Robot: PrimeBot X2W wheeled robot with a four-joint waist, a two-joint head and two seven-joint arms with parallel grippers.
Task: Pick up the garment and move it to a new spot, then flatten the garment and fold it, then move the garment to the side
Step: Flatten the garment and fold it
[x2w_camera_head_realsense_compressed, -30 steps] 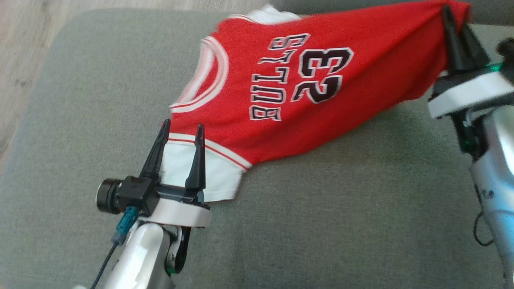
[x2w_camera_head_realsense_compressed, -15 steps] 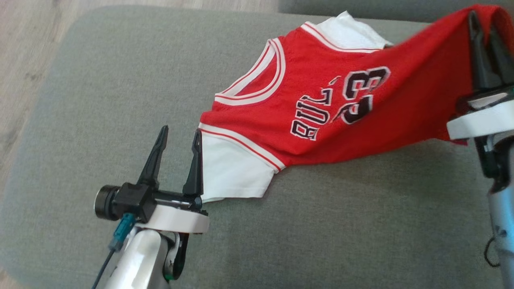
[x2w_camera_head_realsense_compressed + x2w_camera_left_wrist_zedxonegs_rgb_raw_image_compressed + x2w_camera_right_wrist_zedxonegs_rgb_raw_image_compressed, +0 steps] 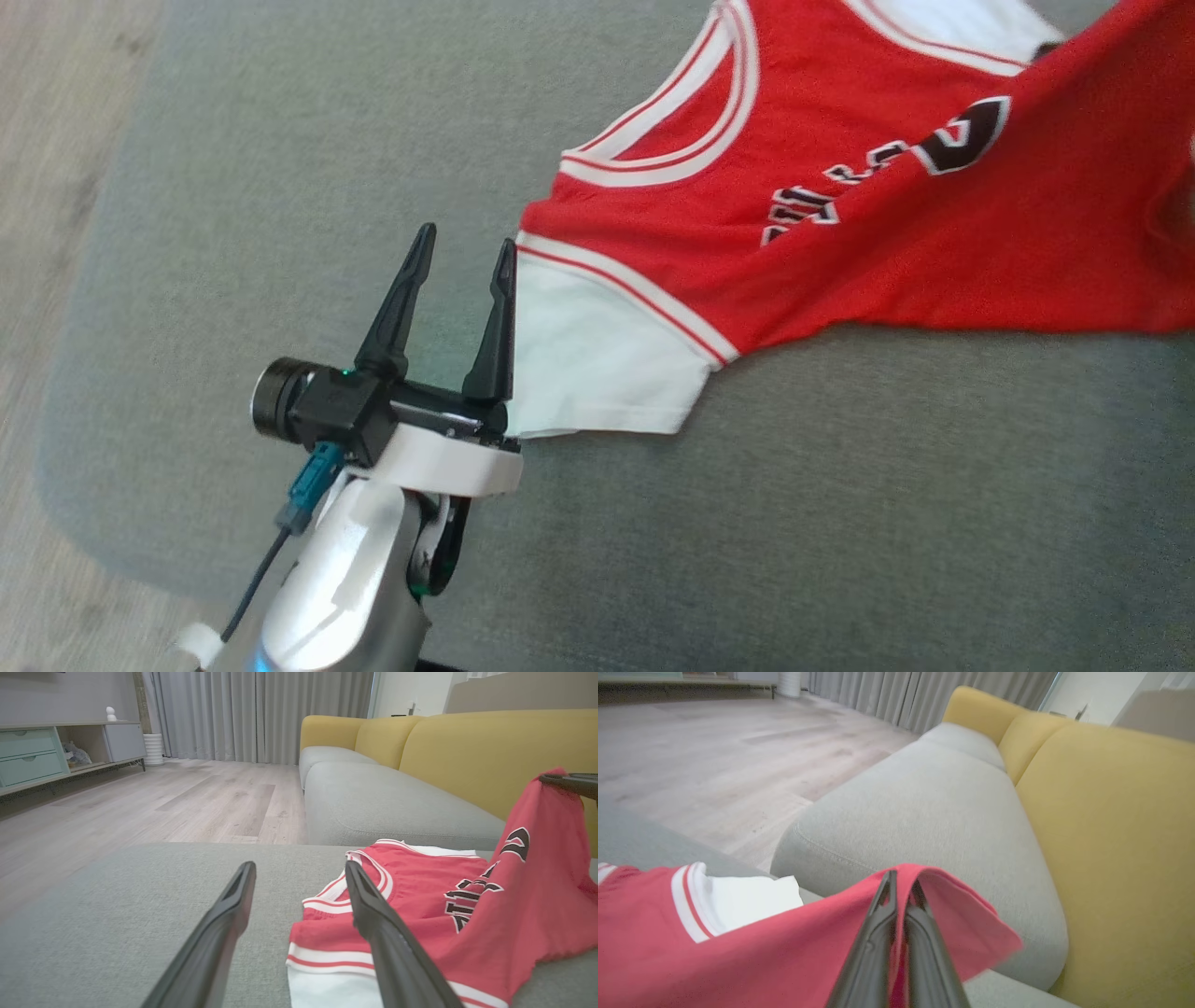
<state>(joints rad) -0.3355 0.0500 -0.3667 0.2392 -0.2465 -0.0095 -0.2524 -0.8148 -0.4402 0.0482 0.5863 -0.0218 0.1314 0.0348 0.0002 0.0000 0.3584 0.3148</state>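
The garment (image 3: 840, 205) is a red jersey with white sleeves and black lettering, lying partly on the grey cushion (image 3: 840, 523). My left gripper (image 3: 467, 238) stands open just left of the near white sleeve (image 3: 597, 364), with one finger at the sleeve's edge and nothing between the fingers. The left wrist view has the left gripper (image 3: 299, 865) wide apart, the garment (image 3: 420, 891) to its right, and the hem lifted at the far right. My right gripper (image 3: 903, 879) is shut on a fold of the garment (image 3: 738, 952), holding that edge up off the cushion.
Wooden floor (image 3: 56, 187) runs along the cushion's left edge. A sofa with a grey seat (image 3: 924, 812) and yellow back (image 3: 467, 751) stands beyond the cushion. A low cabinet (image 3: 28, 756) and curtains (image 3: 233, 714) are at the far side of the room.
The head camera has shifted. The right gripper has drawn the garment to the right, so the white sleeve has slid out from between the left fingers. The left gripper stays open.
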